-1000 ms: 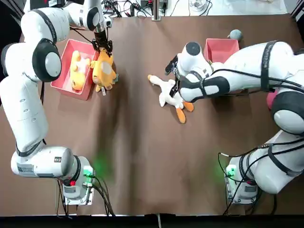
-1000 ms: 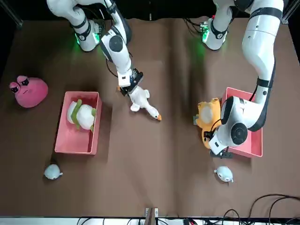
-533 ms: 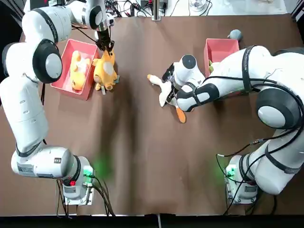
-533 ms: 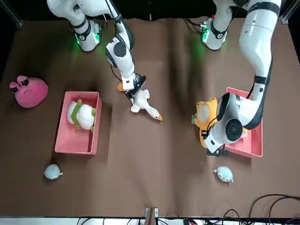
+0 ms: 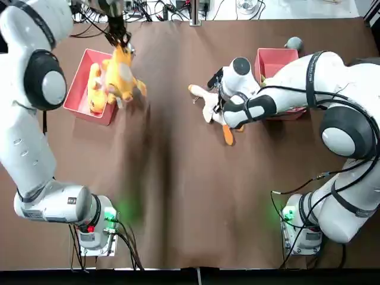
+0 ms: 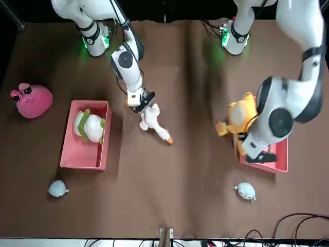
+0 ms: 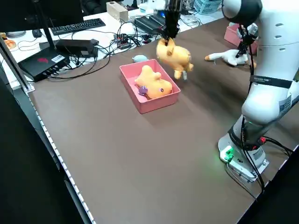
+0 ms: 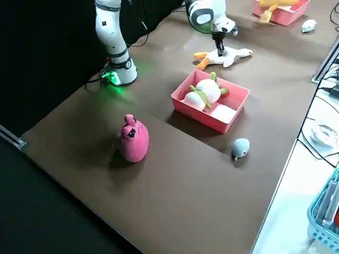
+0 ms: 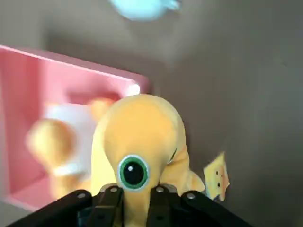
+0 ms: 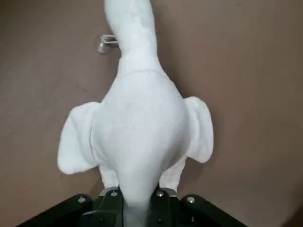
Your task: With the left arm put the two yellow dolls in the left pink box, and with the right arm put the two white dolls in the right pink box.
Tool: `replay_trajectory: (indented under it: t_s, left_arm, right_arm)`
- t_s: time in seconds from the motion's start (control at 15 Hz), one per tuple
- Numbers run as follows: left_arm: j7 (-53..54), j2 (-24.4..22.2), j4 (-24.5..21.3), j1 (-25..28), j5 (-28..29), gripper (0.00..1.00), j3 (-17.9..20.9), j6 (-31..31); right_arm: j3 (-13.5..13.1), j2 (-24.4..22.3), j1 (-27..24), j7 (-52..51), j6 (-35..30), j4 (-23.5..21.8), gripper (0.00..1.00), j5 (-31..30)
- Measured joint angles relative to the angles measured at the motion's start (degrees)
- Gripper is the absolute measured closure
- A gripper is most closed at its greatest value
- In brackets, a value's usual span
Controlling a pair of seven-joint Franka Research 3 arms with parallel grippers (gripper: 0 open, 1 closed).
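My left gripper is shut on the top of a yellow doll, which hangs in the air over the near wall of the left pink box. The wrist view shows its fingers clamped on the doll's head. A second yellow doll lies inside that box. My right gripper is shut on the rear of the white goose, low over the table beside the right pink box. The green-banded white doll lies in that box.
A round pink plush sits at my far right. One small grey-white blob lies beyond the right box, another beyond the left box. The brown table stretches wide between the arms' bases.
The left gripper has lifted the yellow doll off the table and carried it up toward the box. The right gripper has drawn the goose a little toward the right box, turning it.
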Motion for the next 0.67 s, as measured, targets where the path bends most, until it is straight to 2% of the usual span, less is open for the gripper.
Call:
replay_trajectory:
  t_s: [0.13,0.27,0.4,0.53,0.67]
  left_arm:
    - [1.1,-2.9,0.0,2.1,4.0,0.85,0.1,-0.9]
    - [2.3,-3.9,-0.1,5.6,4.8,0.85,0.2,-0.6]
    - [3.4,-3.6,-0.5,8.9,4.8,0.85,0.3,2.3]
    - [3.6,-2.6,-1.2,10.4,4.9,0.85,0.3,5.9]
    - [3.6,-1.1,-1.3,11.2,4.9,0.85,0.3,9.0]
  right_arm:
    - [-1.1,-2.3,-0.3,0.5,-3.2,0.7,0.82,0.0]
    - [-2.9,-7.0,-0.5,0.6,-8.0,1.4,0.82,0.0]
    - [-5.2,-12.6,-1.6,-0.7,-13.6,1.6,0.82,-0.4]
    - [-7.0,-16.6,-4.9,-6.6,-15.5,1.3,0.82,-0.9]
    - [-7.8,-18.7,-10.5,-15.1,-15.7,1.2,0.82,-1.0]
